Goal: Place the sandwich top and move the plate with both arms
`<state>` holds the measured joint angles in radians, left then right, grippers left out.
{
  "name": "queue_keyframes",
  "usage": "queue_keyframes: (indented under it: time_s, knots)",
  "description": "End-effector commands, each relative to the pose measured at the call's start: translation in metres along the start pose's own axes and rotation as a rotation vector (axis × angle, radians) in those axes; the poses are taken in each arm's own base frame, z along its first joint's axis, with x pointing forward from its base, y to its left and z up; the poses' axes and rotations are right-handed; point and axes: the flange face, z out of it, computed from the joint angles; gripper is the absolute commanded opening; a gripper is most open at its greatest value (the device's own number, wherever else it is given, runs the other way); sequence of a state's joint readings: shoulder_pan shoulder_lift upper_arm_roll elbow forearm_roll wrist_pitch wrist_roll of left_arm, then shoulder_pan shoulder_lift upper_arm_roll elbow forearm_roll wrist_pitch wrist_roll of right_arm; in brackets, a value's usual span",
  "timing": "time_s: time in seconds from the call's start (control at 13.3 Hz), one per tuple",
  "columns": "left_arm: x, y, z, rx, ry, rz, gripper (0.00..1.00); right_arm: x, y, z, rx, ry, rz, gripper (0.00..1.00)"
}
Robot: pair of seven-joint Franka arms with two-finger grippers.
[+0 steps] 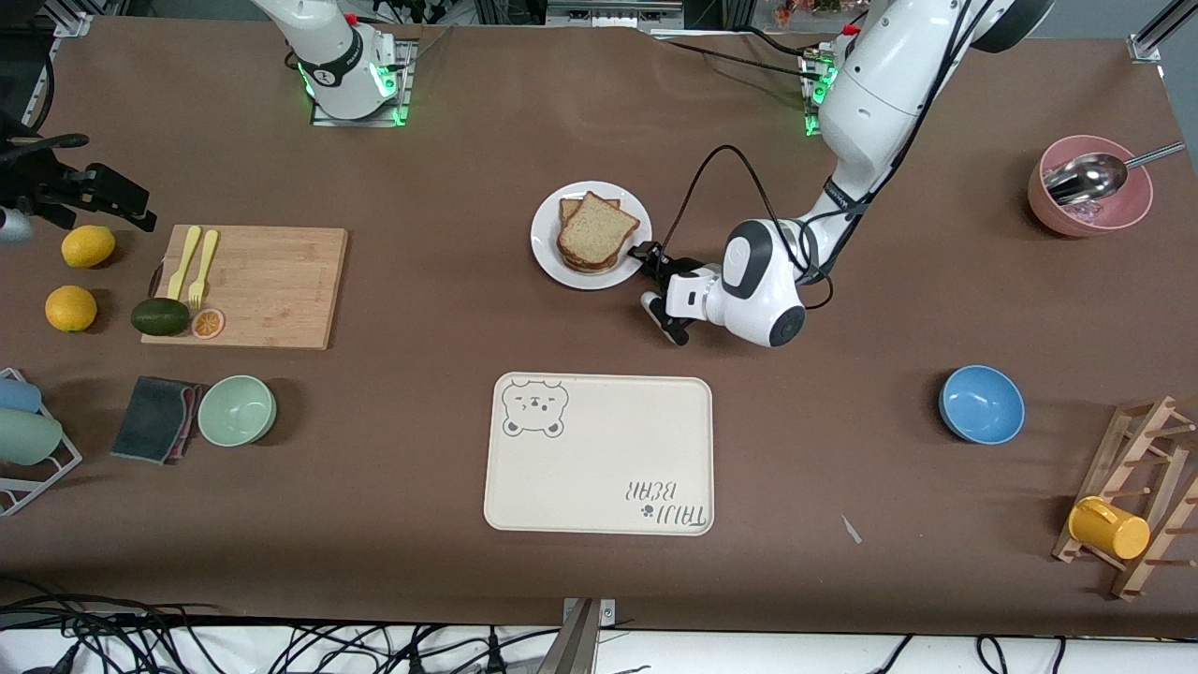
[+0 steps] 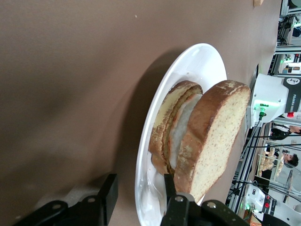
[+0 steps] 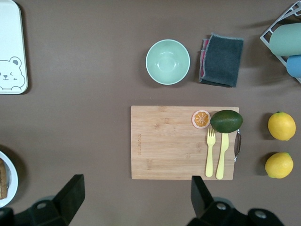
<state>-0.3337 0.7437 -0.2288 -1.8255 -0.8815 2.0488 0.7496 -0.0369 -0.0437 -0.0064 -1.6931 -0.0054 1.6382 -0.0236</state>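
overhead, a brown table [image 1: 421, 449] fills the view, cables along its camera-side edge. sandwich top [image 1: 599, 227], light brown, speckled, dark crust, lies askew on the stack on the white plate [image 1: 552, 257] mid-table. left gripper [image 1: 646, 278] straddles the plate's rim, fingers parted, one under, one over. right gripper [image 3: 136, 195] hangs wide over the cutting board [image 3: 164, 141].

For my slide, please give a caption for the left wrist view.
Left gripper straddles the white plate rim; sandwich top leans on the stack.
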Motion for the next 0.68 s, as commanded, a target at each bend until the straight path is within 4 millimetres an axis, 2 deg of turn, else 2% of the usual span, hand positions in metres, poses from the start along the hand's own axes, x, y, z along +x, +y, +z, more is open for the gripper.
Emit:
queue_keyframes:
  time_s: [0.0,0.45,0.6]
  knots:
    - [-0.0053,0.0091,-0.0011,-0.005,0.029,0.015,0.46,-0.0007,0.0001,-0.0027,0.015,-0.004,0.016,1.0]
    - [-0.0047,0.0093,0.0008,-0.022,0.042,0.004,0.45,-0.0007,0.0007,-0.0027,0.016,-0.004,0.017,1.0]
    - [-0.0046,0.0099,0.0014,-0.023,0.042,0.005,0.37,-0.0007,0.0007,-0.0027,0.016,-0.004,0.017,1.0]
